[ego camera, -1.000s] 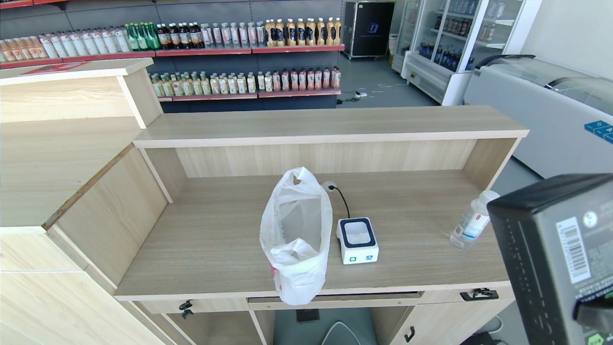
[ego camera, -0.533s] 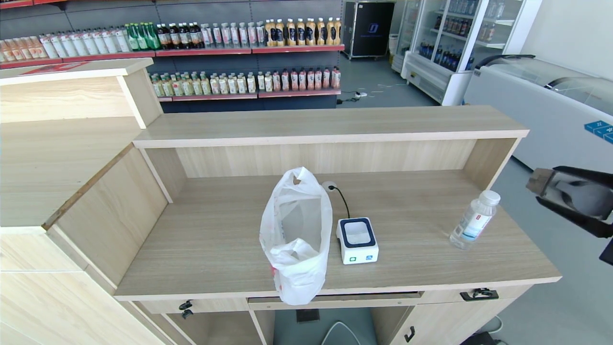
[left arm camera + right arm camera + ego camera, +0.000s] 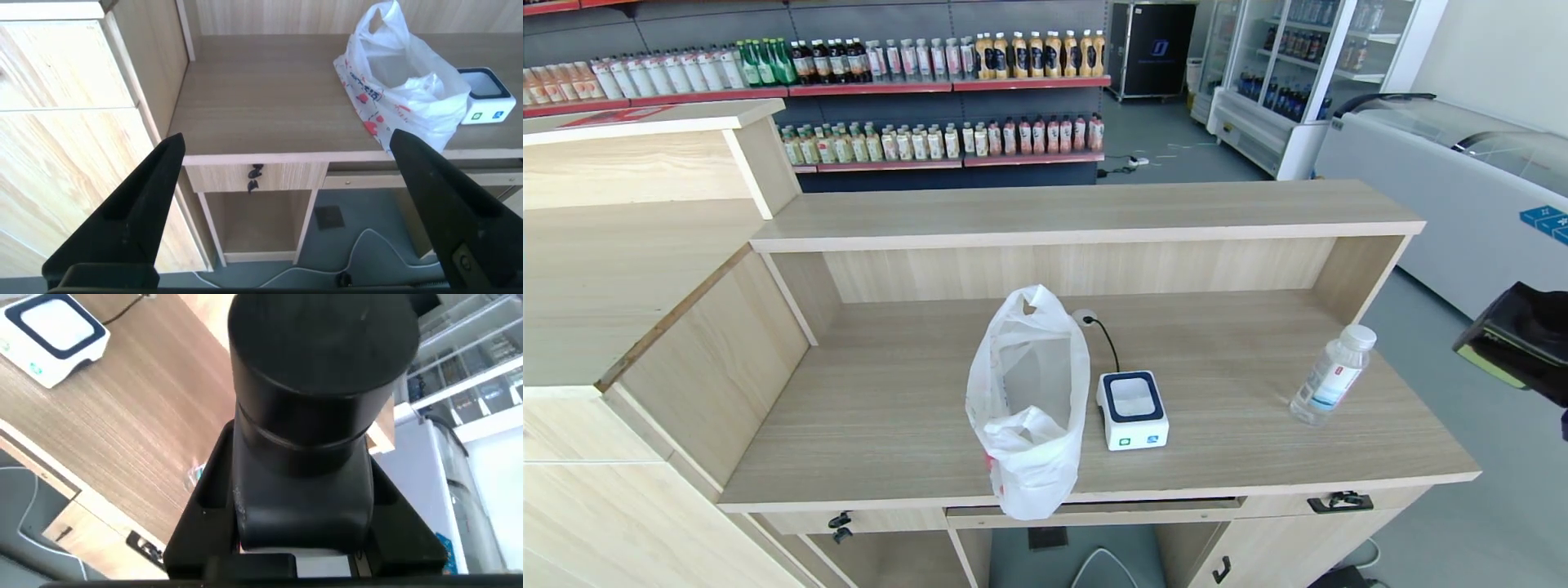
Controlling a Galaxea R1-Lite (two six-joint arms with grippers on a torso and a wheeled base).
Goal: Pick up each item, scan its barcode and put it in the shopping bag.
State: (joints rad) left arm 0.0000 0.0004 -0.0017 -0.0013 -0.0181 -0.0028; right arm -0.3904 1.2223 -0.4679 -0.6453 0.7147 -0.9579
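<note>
left claw (image 3: 288,145) gapes empty before the desk (image 3: 270,98); right claw (image 3: 299,524) seems clamped on a black container (image 3: 323,343), off the desk's right end, beyond the bottle (image 3: 1331,377).

Pincer (image 3: 301,486) grips black container (image 3: 323,351); scanner (image 3: 53,335) sits on wooden counter (image 3: 139,425) beyond.

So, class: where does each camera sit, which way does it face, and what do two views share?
Head view: on the head, facing forward and down at the counter; right arm at the right edge.
Left wrist view: before the counter's left front, facing the shopping bag; open left gripper in front.
Right wrist view: above the counter's right front, facing forward across it, tilted; right gripper holding a black container.
Shared: all three show the scanner.
</note>
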